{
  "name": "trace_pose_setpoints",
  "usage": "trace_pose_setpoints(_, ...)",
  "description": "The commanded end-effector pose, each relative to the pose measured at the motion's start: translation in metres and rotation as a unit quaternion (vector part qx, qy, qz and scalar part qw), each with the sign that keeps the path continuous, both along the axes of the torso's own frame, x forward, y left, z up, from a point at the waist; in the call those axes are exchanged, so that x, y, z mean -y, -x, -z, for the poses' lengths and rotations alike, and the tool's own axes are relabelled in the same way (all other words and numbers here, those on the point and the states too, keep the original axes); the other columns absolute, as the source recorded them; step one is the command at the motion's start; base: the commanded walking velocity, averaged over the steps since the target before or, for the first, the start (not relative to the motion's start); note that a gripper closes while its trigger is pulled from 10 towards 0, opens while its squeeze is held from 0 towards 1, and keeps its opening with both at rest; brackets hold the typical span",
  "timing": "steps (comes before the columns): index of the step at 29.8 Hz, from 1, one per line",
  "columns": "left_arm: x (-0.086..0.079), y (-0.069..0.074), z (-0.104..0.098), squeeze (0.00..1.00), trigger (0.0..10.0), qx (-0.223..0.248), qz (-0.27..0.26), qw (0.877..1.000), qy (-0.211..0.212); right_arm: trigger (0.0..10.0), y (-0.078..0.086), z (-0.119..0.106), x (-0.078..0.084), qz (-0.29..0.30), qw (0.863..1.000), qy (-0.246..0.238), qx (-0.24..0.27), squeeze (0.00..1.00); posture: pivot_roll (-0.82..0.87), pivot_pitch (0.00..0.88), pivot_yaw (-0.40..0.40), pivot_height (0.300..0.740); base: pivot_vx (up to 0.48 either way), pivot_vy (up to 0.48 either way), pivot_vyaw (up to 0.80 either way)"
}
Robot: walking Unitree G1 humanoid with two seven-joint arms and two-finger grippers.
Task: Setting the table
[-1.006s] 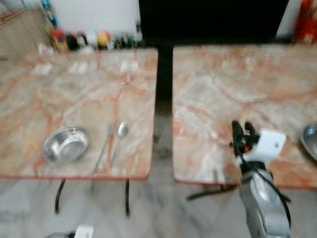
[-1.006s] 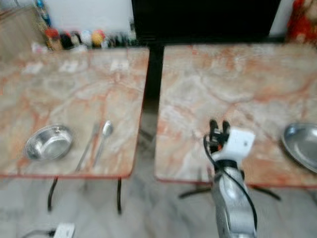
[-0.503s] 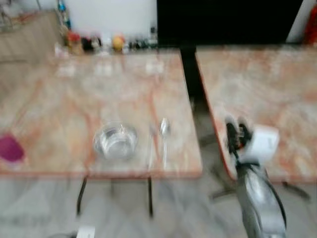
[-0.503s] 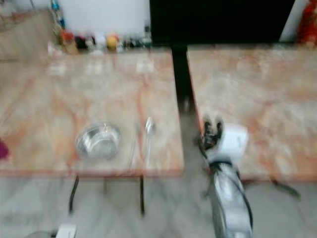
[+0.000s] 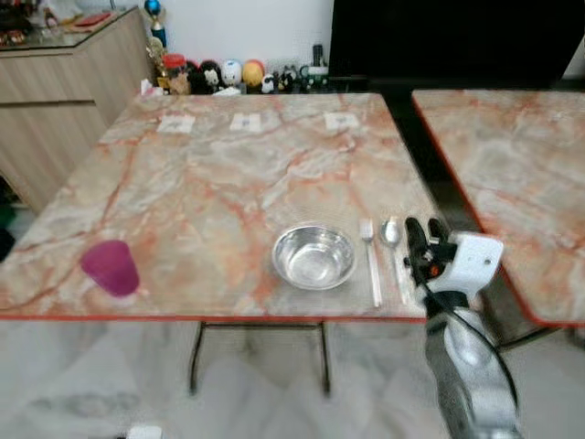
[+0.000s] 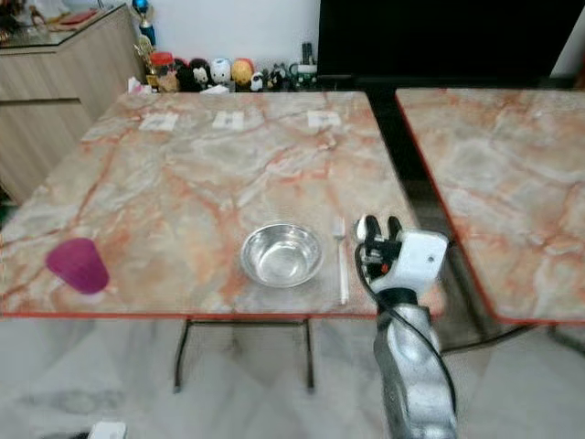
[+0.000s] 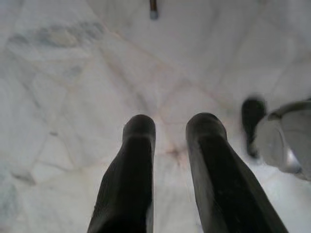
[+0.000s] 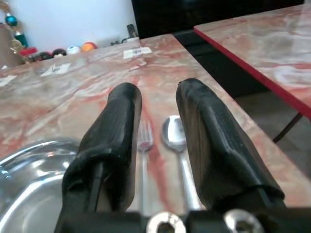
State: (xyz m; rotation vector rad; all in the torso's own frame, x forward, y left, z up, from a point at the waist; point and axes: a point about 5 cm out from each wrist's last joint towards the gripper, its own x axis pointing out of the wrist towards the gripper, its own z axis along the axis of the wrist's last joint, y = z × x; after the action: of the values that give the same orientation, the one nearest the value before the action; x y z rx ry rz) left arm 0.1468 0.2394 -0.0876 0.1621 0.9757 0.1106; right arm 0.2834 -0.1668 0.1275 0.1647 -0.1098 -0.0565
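Since the earlier frames the whole view has shifted: the marble table (image 5: pixel 183 183) with the place setting now fills the middle, and a purple cup (image 5: pixel 111 267) has come into sight. This is the camera moving sideways to the left, not the things moving. The blur is gone too.

On this table a steel bowl (image 5: pixel 314 256) stands near the front edge. Just beside it, at 3 o'clock, a fork (image 5: pixel 370 261) lies with its tines pointing away from the robot, and a spoon (image 5: pixel 393 242) lies parallel at 3 o'clock of the fork. The purple cup stands well apart from the bowl, at 9 o'clock, also near the front edge. Three small paper cards (image 5: pixel 245 121) lie in a row at the far side, and beyond the far edge stands a row of small figurines (image 5: pixel 228 73).

The right gripper (image 5: pixel 423 236) is raised at the table's front right corner, over the handle end of the spoon. Its two black fingers (image 8: pixel 116 131) stand spread with a clear gap and nothing between them; in the right wrist view the fork and spoon show through the gap.

The left gripper (image 7: pixel 171 127) hangs over the pale marble floor (image 7: pixel 73 73), fingers apart and holding nothing.

A second marble table (image 5: pixel 512 174) stands at 3 o'clock, across a dark gap.
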Motion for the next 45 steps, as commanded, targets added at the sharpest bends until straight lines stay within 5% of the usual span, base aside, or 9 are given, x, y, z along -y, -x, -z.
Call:
trace_pose_setpoints(1, 0.002, -0.003, 0.0, 0.0, 10.0, -0.002, 0.003, 1.0, -0.002, 10.0, -0.003, -0.007, -0.004, -0.007, 1.0, 0.0, 0.013, 0.0, -0.05, 0.023, 0.005, 0.74, 0.0, 0.0, 0.0)
trace_pose_setpoints(19, 0.006, -0.01, -0.002, 0.0, 10.0, 0.011, 0.004, 1.0, 0.007, 10.0, -0.018, 0.01, 0.003, -0.002, 0.998, -0.04, -0.052, 0.0, -0.04, 0.051, 0.011, 0.74, 0.028, 0.0, 0.0)
trace_pose_setpoints(20, 0.006, -0.01, -0.002, 0.0, 10.0, 0.011, 0.004, 1.0, 0.007, 10.0, -0.018, 0.011, 0.003, -0.004, 0.997, -0.046, -0.055, 0.13, -0.04, 0.051, 0.011, 0.74, 0.262, 0.0, 0.0)
trace_pose_setpoints(21, 0.006, -0.01, -0.002, 0.0, 10.0, 0.012, 0.004, 1.0, 0.007, 10.0, -0.021, 0.012, 0.001, -0.014, 0.996, -0.056, -0.062, 1.0, -0.04, 0.053, 0.012, 0.74, 0.262, 0.0, 0.0)
trace_pose_setpoints(25, 0.007, -0.011, -0.003, 0.0, 10.0, 0.013, 0.004, 1.0, 0.007, 10.0, -0.026, 0.012, -0.003, -0.036, 0.995, -0.062, -0.07, 1.0, -0.04, 0.053, 0.011, 0.74, 0.267, 0.0, 0.0)
trace_pose_setpoints(27, 0.007, -0.011, -0.003, 0.0, 10.0, 0.014, 0.004, 1.0, 0.007, 10.0, -0.028, 0.013, -0.005, -0.045, 0.994, -0.064, -0.075, 0.36, -0.04, 0.055, 0.01, 0.74, 0.281, 0.0, 0.0)
trace_pose_setpoints(28, 0.007, -0.012, -0.003, 0.0, 10.0, 0.014, 0.004, 1.0, 0.007, 10.0, -0.028, 0.013, -0.006, -0.049, 0.994, -0.066, -0.078, 0.36, -0.04, 0.055, 0.01, 0.74, 0.281, 0.0, 0.0)
trace_pose_setpoints(29, 0.008, -0.012, -0.003, 0.0, 10.0, 0.015, 0.003, 1.0, 0.007, 10.0, -0.027, 0.014, -0.008, -0.054, 0.994, -0.06, -0.079, 0.0, -0.04, 0.056, 0.008, 0.74, 0.296, 0.0, 0.0)
trace_pose_setpoints(45, 0.009, -0.013, -0.003, 0.0, 10.0, 0.016, 0.002, 1.0, 0.006, 10.0, -0.01, 0.014, -0.002, -0.039, 0.989, -0.11, -0.086, 0.0, -0.04, 0.076, 0.004, 0.74, 0.11, 0.0, 0.0)
